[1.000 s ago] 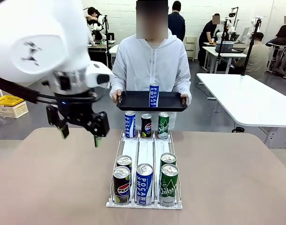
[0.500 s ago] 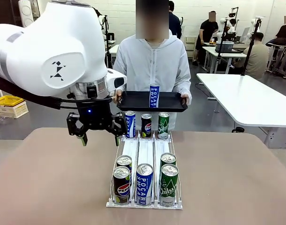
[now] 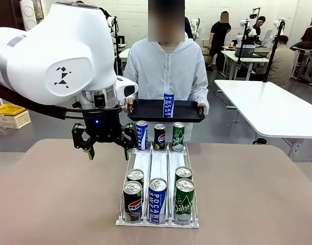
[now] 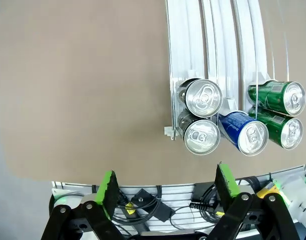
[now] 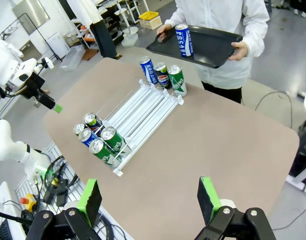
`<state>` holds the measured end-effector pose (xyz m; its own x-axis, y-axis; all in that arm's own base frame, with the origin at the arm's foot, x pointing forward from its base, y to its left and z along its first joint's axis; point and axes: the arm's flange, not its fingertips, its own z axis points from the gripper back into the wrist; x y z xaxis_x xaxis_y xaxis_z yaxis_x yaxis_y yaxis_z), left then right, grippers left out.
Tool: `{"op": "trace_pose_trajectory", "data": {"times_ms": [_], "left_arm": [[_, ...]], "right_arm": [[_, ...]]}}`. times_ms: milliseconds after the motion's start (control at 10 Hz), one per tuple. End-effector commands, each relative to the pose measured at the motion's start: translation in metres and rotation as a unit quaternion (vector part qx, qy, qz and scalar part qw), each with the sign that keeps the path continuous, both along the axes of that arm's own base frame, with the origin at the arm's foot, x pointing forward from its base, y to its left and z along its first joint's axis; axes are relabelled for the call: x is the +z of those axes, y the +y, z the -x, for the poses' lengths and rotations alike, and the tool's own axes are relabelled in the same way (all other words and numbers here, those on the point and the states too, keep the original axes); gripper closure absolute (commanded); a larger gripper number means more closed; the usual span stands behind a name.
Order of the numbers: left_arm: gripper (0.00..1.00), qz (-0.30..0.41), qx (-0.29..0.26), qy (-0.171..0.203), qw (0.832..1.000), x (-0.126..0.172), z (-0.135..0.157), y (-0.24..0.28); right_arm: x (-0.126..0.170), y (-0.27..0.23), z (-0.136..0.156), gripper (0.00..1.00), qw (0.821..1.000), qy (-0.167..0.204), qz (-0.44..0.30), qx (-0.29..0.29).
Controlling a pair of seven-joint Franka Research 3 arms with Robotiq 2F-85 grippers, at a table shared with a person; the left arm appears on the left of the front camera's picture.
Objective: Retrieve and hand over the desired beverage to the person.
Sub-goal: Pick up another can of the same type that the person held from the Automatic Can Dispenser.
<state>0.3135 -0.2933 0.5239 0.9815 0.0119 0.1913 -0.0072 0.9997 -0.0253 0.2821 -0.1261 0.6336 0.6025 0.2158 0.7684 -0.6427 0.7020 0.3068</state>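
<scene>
Blue Pocari Sweat can (image 3: 168,104) stands upright on black tray (image 3: 145,109), which the person (image 3: 166,66) holds w/ both hands at far side of table (image 3: 258,194). Nearer: left pincer (image 3: 108,151) released, empty, above table just left of can rack (image 3: 158,163), by its far end. Also right pincer (image 5: 149,200) released, empty, high over table.

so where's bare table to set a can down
Bare table right of the rack, and left of its near end. Crowded: five cans at the rack's near end, three cans at its far end, left gripper hovering beside those.
</scene>
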Motion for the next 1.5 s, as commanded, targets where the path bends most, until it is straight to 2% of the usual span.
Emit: {"op": "trace_pose_trajectory", "data": {"times_ms": [0, 200, 400, 700, 1100, 1400], "left_arm": [[0.00, -0.007, 0.008, -0.002, 1.000, 0.003, 0.001, 0.002], [0.00, 0.000, 0.000, 0.000, 1.000, 0.000, 0.000, 0.000], [0.00, -0.020, -0.024, -0.016, 0.999, -0.019, 0.009, -0.013], [0.00, -0.006, -0.059, -0.019, 0.998, -0.037, 0.010, -0.020], [0.00, 0.005, -0.080, 0.020, 0.997, -0.070, -0.007, -0.034], [0.00, 0.007, -0.083, 0.040, 0.996, -0.080, -0.022, -0.044]], "right_arm": [[0.002, 0.000, -0.003, 0.00, 1.000, -0.008, -0.016, 0.010], [0.002, 0.000, -0.003, 0.00, 1.000, -0.008, -0.016, 0.010], [0.002, 0.000, -0.003, 0.00, 1.000, -0.008, -0.016, 0.010], [0.002, 0.000, -0.003, 0.00, 1.000, -0.008, -0.016, 0.010], [0.002, 0.000, -0.003, 0.00, 1.000, -0.008, -0.016, 0.010], [0.002, 0.000, -0.003, 0.00, 1.000, -0.008, -0.016, 0.010]]}}
